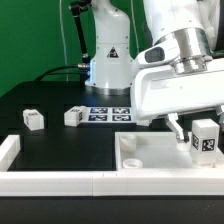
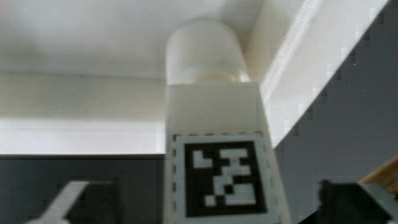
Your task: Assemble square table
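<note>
The gripper point(image 1: 190, 131) is hovering low over the slab's point(image 1: 160, 152) corner on the exterior view's right. Its fingers point(image 2: 61, 201) are standing apart, one on each side of a leg point(image 1: 205, 141). A gap is showing on both sides in the wrist view, so it is clamping nothing.

The leg is standing upright on the slab near that corner, with its black-and-white tag facing the exterior camera. In the wrist view its tagged block is giving way to a rounded plain end that is meeting the white slab. Whether that end is sitting in a socket I cannot tell.

The slab itself is lying flat on the black table point(image 1: 50, 140), toward the exterior view's right. Two round sockets are showing open near its corner on the exterior view's left. A white rail point(image 1: 50, 181) is running along the table's near edge just in front of the slab and turning back at the exterior view's left end.

Two loose legs point(image 1: 33, 119) are lying well apart from the slab on the exterior view's left. One is lying nearer the rail's turned end. The other loose leg point(image 1: 73, 116) is lying just beside the marker board point(image 1: 108, 113), which is lying flat behind the slab. The arm's base point(image 1: 105, 60) is standing beyond the marker board.
</note>
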Robot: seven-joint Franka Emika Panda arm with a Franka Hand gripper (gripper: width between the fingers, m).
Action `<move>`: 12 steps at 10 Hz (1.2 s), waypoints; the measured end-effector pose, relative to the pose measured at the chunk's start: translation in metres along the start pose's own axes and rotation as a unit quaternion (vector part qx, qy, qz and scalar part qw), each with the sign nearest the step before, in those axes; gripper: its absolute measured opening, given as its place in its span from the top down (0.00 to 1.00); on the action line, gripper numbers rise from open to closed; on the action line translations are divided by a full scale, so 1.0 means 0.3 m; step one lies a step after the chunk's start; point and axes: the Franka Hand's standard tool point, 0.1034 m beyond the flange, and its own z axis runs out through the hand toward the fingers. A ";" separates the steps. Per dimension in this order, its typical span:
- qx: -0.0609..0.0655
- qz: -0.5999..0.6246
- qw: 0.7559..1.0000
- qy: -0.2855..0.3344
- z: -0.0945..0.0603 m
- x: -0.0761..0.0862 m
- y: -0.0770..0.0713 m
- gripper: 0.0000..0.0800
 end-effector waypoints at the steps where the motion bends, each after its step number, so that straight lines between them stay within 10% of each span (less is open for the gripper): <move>1: 0.000 0.000 1.000 0.000 0.000 -0.001 0.000 0.24; 7: 0.000 0.001 1.000 -0.002 0.001 -0.002 0.001 0.19; 12: 0.030 0.070 0.991 -0.111 -0.053 0.039 -0.005 0.19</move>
